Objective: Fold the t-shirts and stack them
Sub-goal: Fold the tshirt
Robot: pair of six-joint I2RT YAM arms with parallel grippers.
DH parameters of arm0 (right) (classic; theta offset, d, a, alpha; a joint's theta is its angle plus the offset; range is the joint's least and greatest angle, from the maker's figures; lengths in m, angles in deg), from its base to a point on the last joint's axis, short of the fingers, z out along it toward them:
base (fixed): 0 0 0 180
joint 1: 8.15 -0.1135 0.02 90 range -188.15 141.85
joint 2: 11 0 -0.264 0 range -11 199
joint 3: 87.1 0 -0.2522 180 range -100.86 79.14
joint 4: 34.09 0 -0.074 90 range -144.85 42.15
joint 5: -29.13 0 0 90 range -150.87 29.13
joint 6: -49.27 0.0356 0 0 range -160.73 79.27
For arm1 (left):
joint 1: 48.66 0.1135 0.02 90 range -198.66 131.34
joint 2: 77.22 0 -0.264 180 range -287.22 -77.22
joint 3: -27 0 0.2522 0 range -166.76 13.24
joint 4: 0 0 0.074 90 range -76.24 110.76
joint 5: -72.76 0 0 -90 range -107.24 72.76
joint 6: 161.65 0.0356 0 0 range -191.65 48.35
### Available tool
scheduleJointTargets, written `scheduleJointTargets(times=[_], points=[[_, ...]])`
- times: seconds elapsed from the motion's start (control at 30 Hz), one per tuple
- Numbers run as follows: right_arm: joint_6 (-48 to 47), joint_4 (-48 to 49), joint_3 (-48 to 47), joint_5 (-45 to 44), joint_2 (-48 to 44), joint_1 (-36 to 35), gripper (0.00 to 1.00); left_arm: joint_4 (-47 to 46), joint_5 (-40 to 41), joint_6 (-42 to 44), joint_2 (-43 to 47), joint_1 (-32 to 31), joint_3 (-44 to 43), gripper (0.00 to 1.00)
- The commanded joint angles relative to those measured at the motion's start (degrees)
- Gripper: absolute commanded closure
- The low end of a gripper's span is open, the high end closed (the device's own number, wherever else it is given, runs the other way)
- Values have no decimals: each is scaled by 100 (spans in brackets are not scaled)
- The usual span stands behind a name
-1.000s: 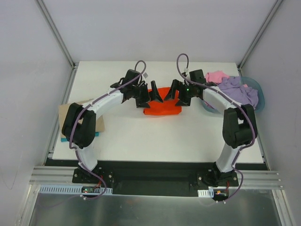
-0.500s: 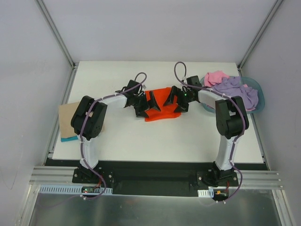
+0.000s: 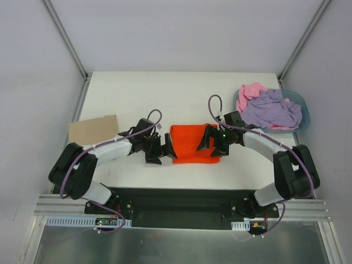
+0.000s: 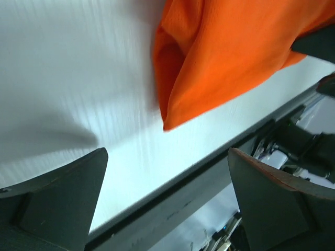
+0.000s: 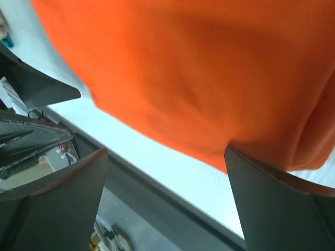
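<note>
The bright orange t-shirt [image 3: 188,144] lies folded into a small rectangle near the front middle of the table. My left gripper [image 3: 163,153] is open and empty at its left edge; in the left wrist view [image 4: 167,204] the orange cloth [image 4: 225,52] lies beyond the fingertips. My right gripper [image 3: 212,144] is open over the shirt's right edge; in the right wrist view [image 5: 167,204] the orange cloth [image 5: 199,78] fills the top, with one finger [image 5: 272,204] against it. The lilac-purple shirt [image 3: 272,107] and the pink shirt [image 3: 252,90] lie crumpled in the basin.
The blue-grey plastic basin [image 3: 304,111] stands at the back right of the white table [image 3: 137,93]. A brown cardboard sheet [image 3: 93,128] lies at the left edge. The table's front edge [image 3: 181,188] runs just in front of both grippers.
Both arms have swung from the table's middle toward the front edge, and the orange shirt now lies nearer the front as a neater rectangle. The basin's shirts have not moved.
</note>
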Motion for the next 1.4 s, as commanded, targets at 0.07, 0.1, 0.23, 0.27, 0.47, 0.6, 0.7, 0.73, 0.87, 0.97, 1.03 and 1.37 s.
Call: scheduleJointTargets(times=[0.07,0.1,0.23,0.27,0.47,0.6,0.7,0.73,0.87,0.97,1.03,1.37], points=[[-369,-644,-140,94,-1120,-127,3,243,276,147,1279,-59,-324,1],[-377,-662,-245,94,-1173,-135,3,243,268,243,1236,-59,-475,1],[-430,-627,-763,-221,-1191,-65,3,243,101,393,596,-59,-1353,1],[-378,-592,-834,-257,-1139,31,3,243,57,376,212,-50,-1712,1],[-210,-187,-1440,-731,-192,338,3,182,-5,358,-1414,-42,-3040,1],[-193,-187,-1740,-626,539,541,3,182,-347,253,-2226,29,-3517,1],[-158,-39,-1889,-837,1093,603,3,182,-172,235,-2613,81,-3675,1],[-140,-3,-1942,-907,1242,620,3,182,-76,226,-2683,116,-3693,1],[-219,-108,-2390,-917,2111,691,3,173,214,218,-3000,248,-3588,1],[-228,-91,-2470,-785,2359,691,3,199,233,217,-3053,310,-3430,1],[-219,-47,-2417,-758,2368,691,3,199,241,226,-3036,310,-3359,1],[-465,-467,-2723,-758,1210,612,3,383,416,507,-2001,257,-3473,1]])
